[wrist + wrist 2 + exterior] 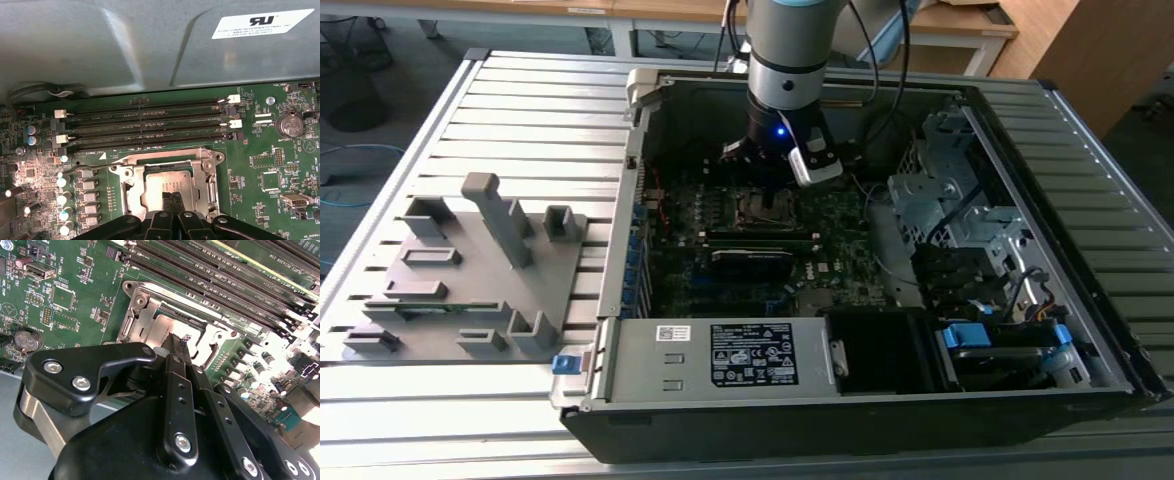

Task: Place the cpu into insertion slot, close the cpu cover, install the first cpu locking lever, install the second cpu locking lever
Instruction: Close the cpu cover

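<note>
Your black metal pincer (170, 197) has its two fingers pressed together with nothing between them. In both wrist views the tips (172, 342) are down over the middle of the socket. You cannot tell from here whether they touch the metal.

Right under the tips lies the thin square cpu (160, 182) with its pale silvery-grey face, seated in the small square insertion slot (767, 207). Around the tips, the thin silvery windowed frame of the cpu cover (134, 192) appears to lie flat over the chip's edges.

I judge that placing is done and that you are at the cover-closing step, or just finishing it. Just beside the socket runs a thin dark wire rod (92, 168), which I take for a locking lever. Whether it is latched is unclear.

Any move from here calls for a light, straight path. The frame is thin, and a sideways push could shift the chip. Past the socket from the pincer lie the long black memory slots (145, 125).
</note>
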Robot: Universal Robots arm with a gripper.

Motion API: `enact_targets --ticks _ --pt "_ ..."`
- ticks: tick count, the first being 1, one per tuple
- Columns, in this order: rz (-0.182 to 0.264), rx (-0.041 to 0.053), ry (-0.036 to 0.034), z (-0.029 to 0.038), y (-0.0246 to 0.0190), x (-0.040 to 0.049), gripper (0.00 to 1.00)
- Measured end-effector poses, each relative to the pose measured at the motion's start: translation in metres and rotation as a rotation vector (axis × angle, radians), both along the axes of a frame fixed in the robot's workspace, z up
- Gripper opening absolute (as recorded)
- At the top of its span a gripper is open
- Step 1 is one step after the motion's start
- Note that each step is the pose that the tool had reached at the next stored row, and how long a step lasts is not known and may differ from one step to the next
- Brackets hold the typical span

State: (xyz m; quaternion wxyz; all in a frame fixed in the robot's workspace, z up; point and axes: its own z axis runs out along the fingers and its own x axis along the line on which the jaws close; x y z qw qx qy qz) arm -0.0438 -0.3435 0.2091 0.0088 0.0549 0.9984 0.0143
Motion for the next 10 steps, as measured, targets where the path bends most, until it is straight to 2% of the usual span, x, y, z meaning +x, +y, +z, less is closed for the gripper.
enact_targets --ticks 10 --pt "-0.001 0.0000 0.0000 0.0011 0.0000 -0.0005 0.10"
